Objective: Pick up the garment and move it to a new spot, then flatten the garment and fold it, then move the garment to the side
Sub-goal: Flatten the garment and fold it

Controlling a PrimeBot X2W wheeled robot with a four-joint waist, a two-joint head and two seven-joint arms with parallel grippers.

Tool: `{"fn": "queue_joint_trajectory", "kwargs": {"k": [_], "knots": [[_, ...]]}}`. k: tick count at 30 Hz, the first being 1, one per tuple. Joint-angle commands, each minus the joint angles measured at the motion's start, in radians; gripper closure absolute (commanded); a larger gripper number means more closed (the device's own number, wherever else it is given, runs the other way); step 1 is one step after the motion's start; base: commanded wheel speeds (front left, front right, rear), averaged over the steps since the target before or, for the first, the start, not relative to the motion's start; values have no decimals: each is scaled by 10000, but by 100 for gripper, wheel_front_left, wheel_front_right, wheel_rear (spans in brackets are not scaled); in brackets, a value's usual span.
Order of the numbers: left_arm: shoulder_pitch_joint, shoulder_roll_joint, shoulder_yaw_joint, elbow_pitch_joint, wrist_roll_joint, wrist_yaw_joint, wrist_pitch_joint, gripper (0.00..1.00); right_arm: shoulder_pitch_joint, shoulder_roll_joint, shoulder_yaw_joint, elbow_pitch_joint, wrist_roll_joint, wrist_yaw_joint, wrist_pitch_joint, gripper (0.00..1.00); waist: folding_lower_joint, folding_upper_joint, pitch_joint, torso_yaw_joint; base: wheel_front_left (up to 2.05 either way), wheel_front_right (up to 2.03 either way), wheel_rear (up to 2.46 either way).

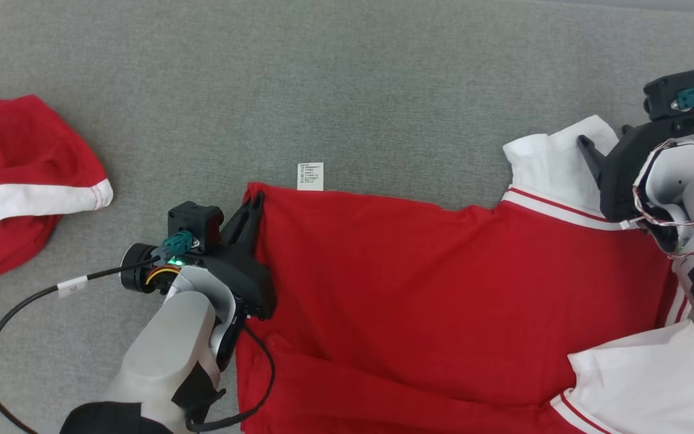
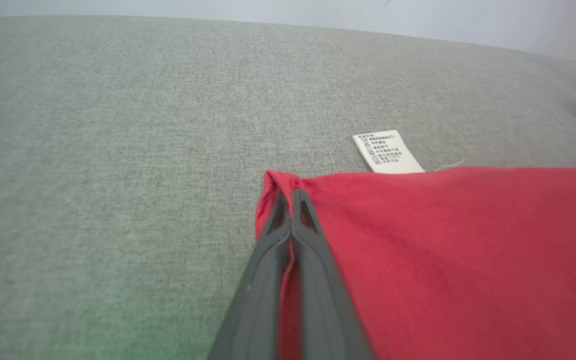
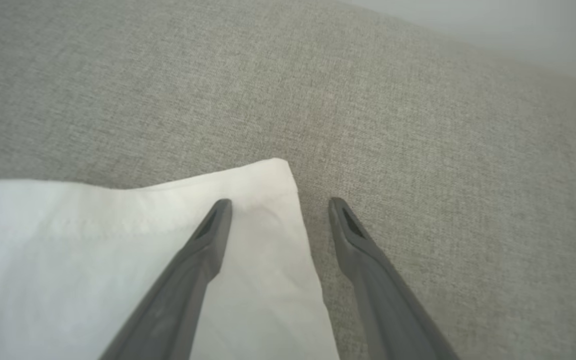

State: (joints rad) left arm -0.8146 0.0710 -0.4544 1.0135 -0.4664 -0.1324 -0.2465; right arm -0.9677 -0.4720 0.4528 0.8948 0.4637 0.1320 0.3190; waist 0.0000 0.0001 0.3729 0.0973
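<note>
The garment is a red shirt with white sleeves, lying spread over the grey fabric surface. My left gripper is shut on its far left corner; in the left wrist view the closed fingers pinch the red cloth. Beside that corner a white care label sticks out from the hem. My right gripper is open over the far white sleeve. In the right wrist view one finger lies over the sleeve corner and the other stands past its edge, over the grey surface.
A second red and white garment lies bunched at the left edge of the surface. The other white sleeve sits at the lower right, near my right arm. Bare grey surface stretches beyond the shirt's far edge.
</note>
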Motion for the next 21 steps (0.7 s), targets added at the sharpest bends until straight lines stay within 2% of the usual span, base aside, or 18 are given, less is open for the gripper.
{"fn": "queue_joint_trajectory", "kwargs": {"k": [1,3,4,5,6,10,13,21], "knots": [[46,63,-40,154,-28,34,-17,100,-125,-58,41,94,178,-23,107,0,0,-1,71,107,0,0,0],[35,45,-119,212,-118,34,-31,100,-131,-106,227,202,281,-23,321,0,0,-1,45,135,0,0,0],[23,41,-147,238,-139,34,-33,100,-134,-115,275,237,364,-23,356,10,0,-1,30,137,0,0,0],[13,34,-177,263,-193,34,-57,100,-142,-155,354,267,408,-23,367,45,0,-1,14,135,0,0,0],[17,73,-199,320,-249,34,-91,100,-120,-169,430,317,575,-23,342,100,0,-1,-28,98,0,0,0],[20,176,-171,286,-285,34,-136,100,-216,-364,532,368,565,-23,-169,100,0,-1,-104,28,0,0,0],[18,249,-80,171,-196,120,-173,100,-442,-459,321,575,323,-23,-1009,100,0,-1,-186,-20,0,0,0],[639,586,385,-725,143,437,-187,100,-688,-126,-437,1748,-630,-23,-3205,100,0,-1,-696,-233,0,0,0]]}}
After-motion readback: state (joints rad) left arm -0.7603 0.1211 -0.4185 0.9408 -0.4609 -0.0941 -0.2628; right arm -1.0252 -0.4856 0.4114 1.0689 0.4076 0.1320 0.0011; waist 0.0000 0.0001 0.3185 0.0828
